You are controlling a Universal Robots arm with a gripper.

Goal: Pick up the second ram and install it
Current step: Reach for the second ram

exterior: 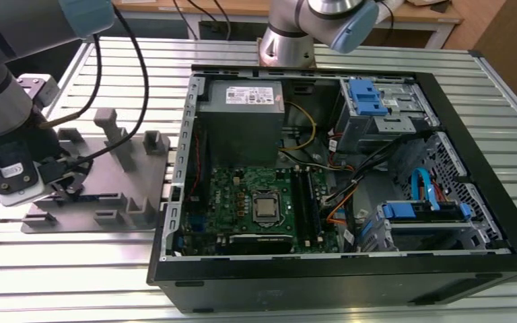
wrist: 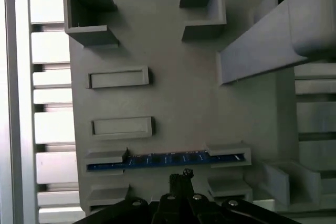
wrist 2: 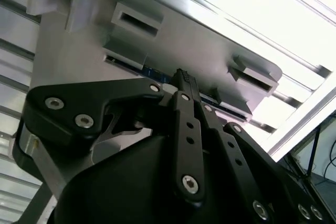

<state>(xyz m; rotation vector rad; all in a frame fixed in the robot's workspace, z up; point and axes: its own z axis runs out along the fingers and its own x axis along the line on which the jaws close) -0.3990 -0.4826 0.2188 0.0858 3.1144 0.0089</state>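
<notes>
The second ram [wrist: 168, 159] is a thin stick with a blue edge, standing on edge in two end slots of the grey holder plate [wrist: 178, 103]. In the second wrist view the ram [wrist 2: 153, 72] peeks out behind the fingertips. My gripper [wrist: 181, 176] hangs just beside the middle of the ram, its black fingers drawn together and apart from the stick, with nothing between them. In the exterior view the gripper [exterior: 61, 185] is low over the near corner of the holder plate [exterior: 106, 171], at that view's left.
An open computer case [exterior: 349, 269] lies at the exterior view's right, with the green motherboard [exterior: 250, 195] and its long black slots [exterior: 305, 202] inside. Grey posts [exterior: 115, 138] rise from the holder plate. A second robot base [exterior: 285, 47] stands behind the case.
</notes>
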